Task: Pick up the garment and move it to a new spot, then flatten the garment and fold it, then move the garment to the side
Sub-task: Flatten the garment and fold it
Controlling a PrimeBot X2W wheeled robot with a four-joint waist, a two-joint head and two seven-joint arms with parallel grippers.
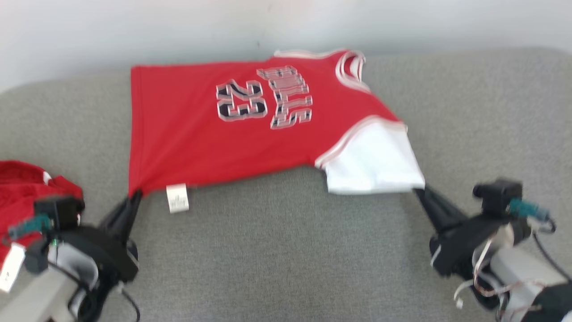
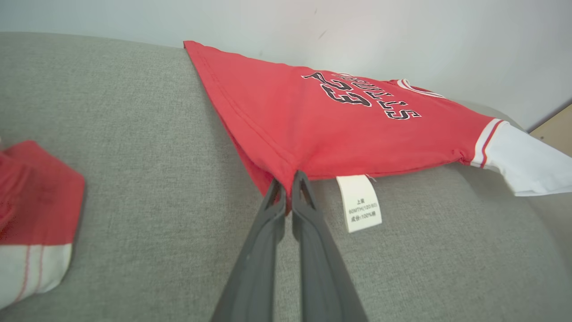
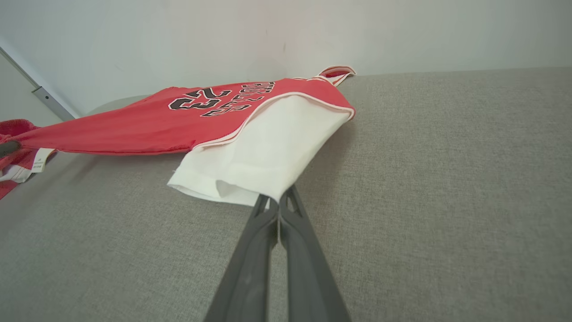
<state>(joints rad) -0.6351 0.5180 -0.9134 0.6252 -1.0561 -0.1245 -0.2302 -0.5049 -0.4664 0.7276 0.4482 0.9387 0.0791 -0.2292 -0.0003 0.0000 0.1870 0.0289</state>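
Note:
The garment [image 1: 196,134] is a red jersey with the number 23, white sleeves and a white care label [image 1: 177,198]. It hangs stretched just above the grey cushion, printed side up. My left gripper [image 1: 135,195] is shut on its red hem corner [image 2: 286,172] at the lower left. The right gripper [image 1: 418,190] is shut on the corner of the white sleeve [image 3: 263,161] at the lower right. Both arms reach in from the near edge, and the jersey's far side rests by the wall.
Another red and white cloth [image 1: 27,188] lies bunched at the left edge, beside my left arm, also seen as a red and white cloth [image 2: 35,214]. The grey cushion [image 1: 290,250] spreads wide in front and to the right. A pale wall [image 1: 134,27] runs behind.

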